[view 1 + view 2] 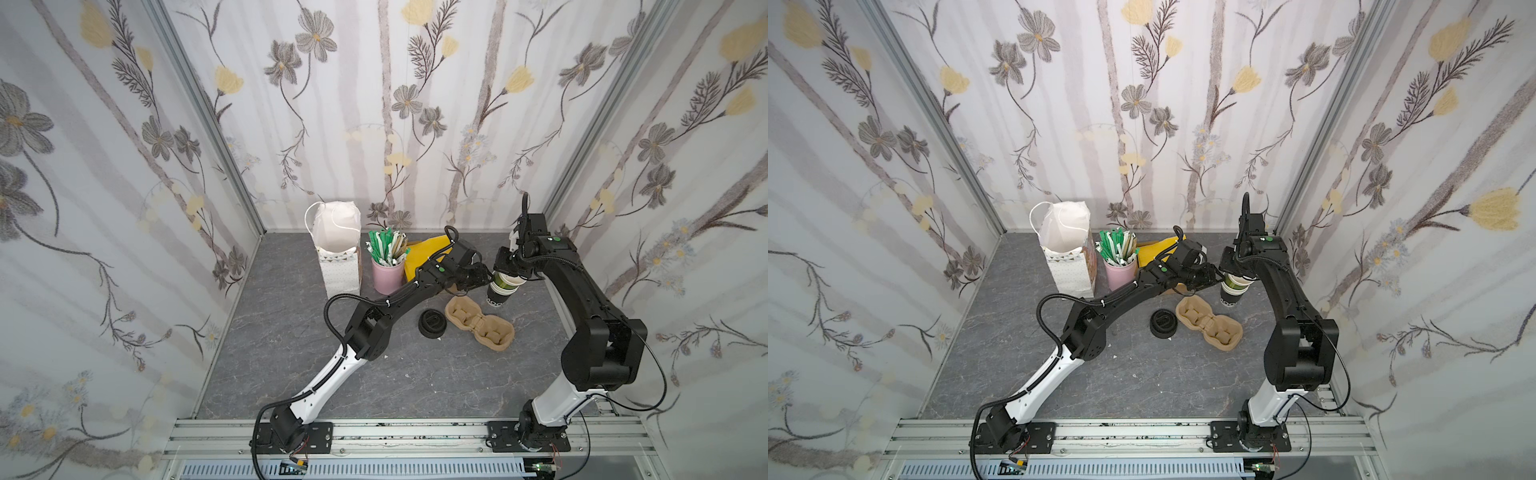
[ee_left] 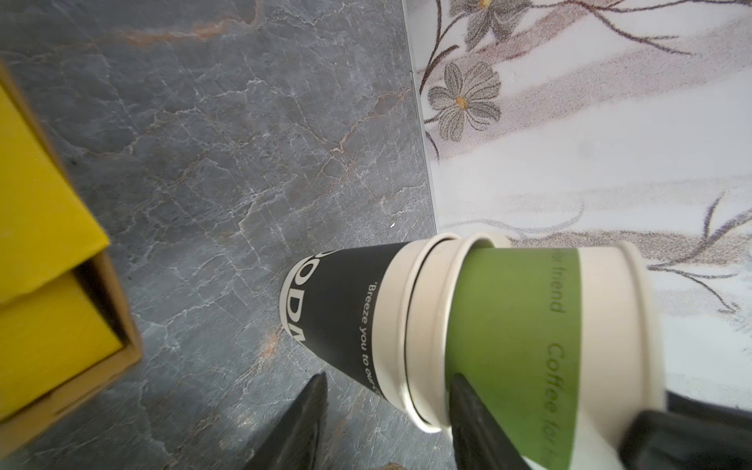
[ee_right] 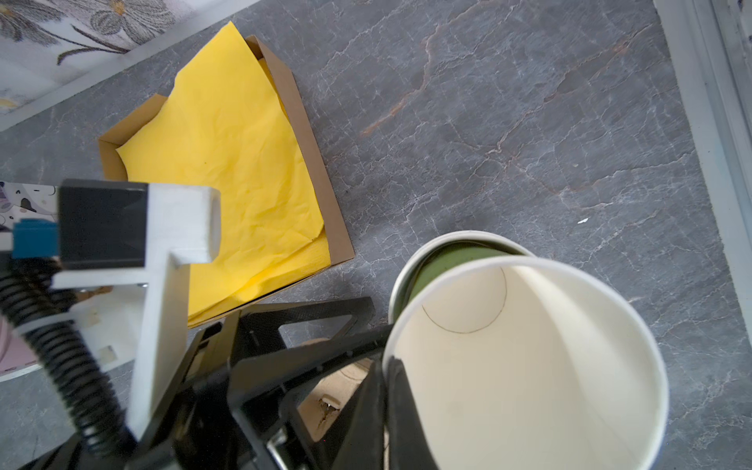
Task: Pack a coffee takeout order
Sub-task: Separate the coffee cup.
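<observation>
our right gripper (image 3: 384, 366) pinches the smooth cream rim of the green paper cup (image 2: 508, 325), half nested in the stack of black cups (image 2: 337, 309); our left gripper (image 2: 388, 376) straddles that stack's rolled rims, jaws spread.

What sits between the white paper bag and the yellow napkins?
The pink cup holding sticks stands between white bag and yellow napkins; it shows in both top views.
</observation>
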Tool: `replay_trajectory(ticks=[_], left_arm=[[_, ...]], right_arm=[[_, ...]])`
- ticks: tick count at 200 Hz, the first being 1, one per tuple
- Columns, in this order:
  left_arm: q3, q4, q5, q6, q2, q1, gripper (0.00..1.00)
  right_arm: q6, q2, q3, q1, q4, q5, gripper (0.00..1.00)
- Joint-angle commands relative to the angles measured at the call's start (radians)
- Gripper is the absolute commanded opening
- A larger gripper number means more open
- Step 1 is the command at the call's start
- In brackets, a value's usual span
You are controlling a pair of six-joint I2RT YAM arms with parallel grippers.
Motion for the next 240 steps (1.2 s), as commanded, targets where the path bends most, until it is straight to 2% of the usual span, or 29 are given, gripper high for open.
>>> replay_trajectory(ticks=[1, 148, 240], left_arm=[[0.005, 0.001, -0.027, 0.007, -0.009, 0.001, 0.51], [0.035, 0.009, -0.043, 0.05, -0.036, 0.003, 0.55], [0.048, 0.02, -0.056, 0.026, -0.098, 0.007, 0.56]], right_arm=[[-0.025, -0.002, 0.032, 0.003, -0.025, 0.05, 0.0], [-0.045, -0.03, 0.133, 0.011, -0.116, 0.108, 0.0], [-0.055, -0.038, 0.238, 0.036, -0.186, 0.146, 0.0]])
